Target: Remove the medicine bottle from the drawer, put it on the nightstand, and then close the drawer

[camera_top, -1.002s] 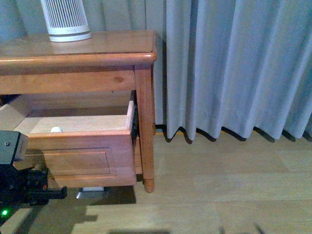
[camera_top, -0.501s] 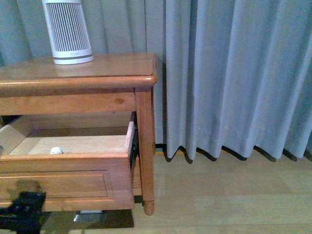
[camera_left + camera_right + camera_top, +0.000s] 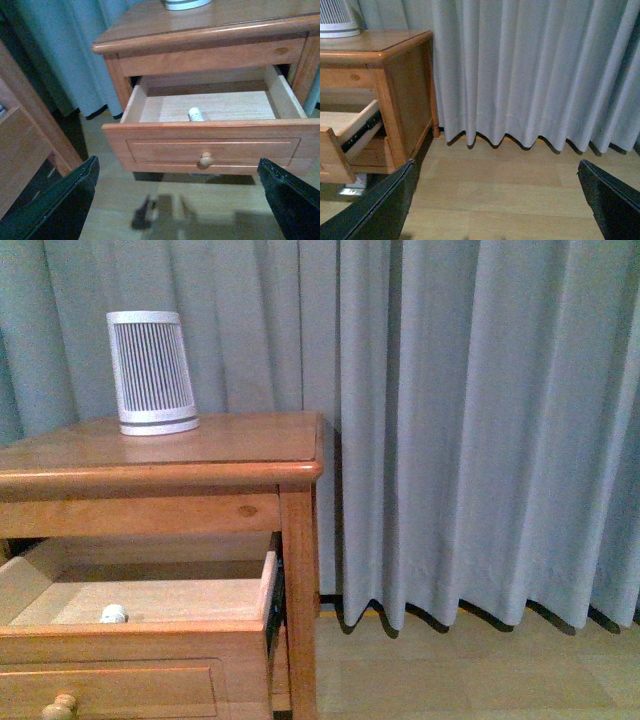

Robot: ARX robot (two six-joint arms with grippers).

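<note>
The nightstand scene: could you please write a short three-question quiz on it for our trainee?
1. Short answer: what stands on top of the nightstand?
2. True or false: the drawer is fully shut.
3. Multiple choice: where is the medicine bottle? A. On the nightstand's top. B. Inside the open drawer. C. On the floor.

Key: 1. The ribbed white device. 2. False; it is pulled out. 3. B.
</note>
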